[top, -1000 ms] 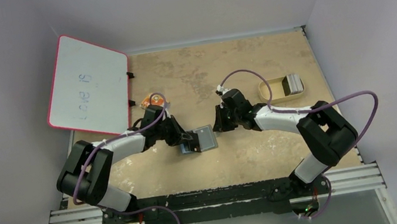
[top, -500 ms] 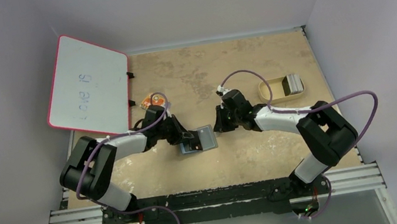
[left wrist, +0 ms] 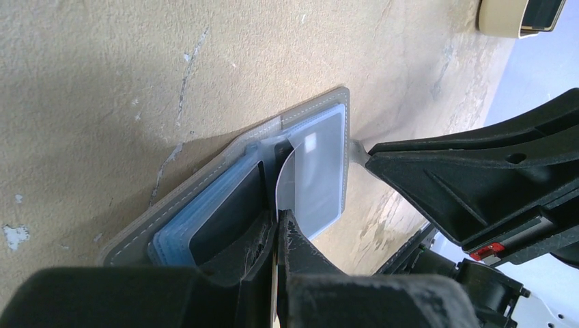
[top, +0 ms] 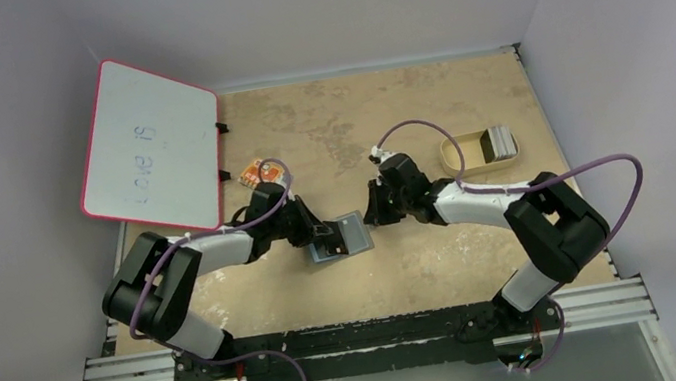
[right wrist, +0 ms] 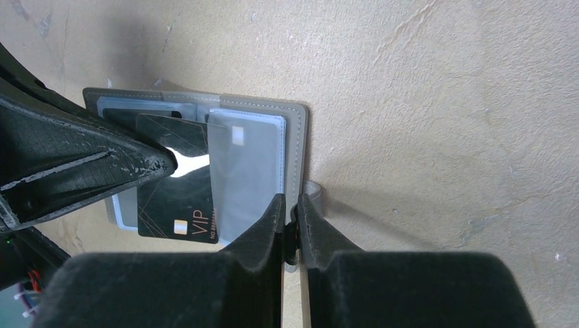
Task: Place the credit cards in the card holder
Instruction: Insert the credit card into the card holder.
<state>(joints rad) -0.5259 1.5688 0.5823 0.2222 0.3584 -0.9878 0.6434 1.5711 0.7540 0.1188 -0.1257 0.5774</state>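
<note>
The card holder (top: 353,234) lies open on the table, grey outside (left wrist: 171,212), light blue inside, with clear sleeves. A black VIP card (right wrist: 179,205) sticks out of its left half. My left gripper (top: 319,237) is shut, its fingertips (left wrist: 276,219) pinching the black VIP card. My right gripper (top: 370,216) is shut on the holder's snap tab (right wrist: 313,195) at its right edge (right wrist: 290,212). The grey-silver credit cards (top: 501,141) stand stacked in the tan tray (top: 460,154) at the back right, apart from both grippers.
A red-framed whiteboard (top: 150,146) leans at the table's back left. A small orange item (top: 255,170) lies beside it, behind the left arm. The tray's corner shows in the left wrist view (left wrist: 502,17). The two grippers face each other closely across the holder.
The left arm has shifted slightly toward the holder. The holder and the right gripper have barely moved.
</note>
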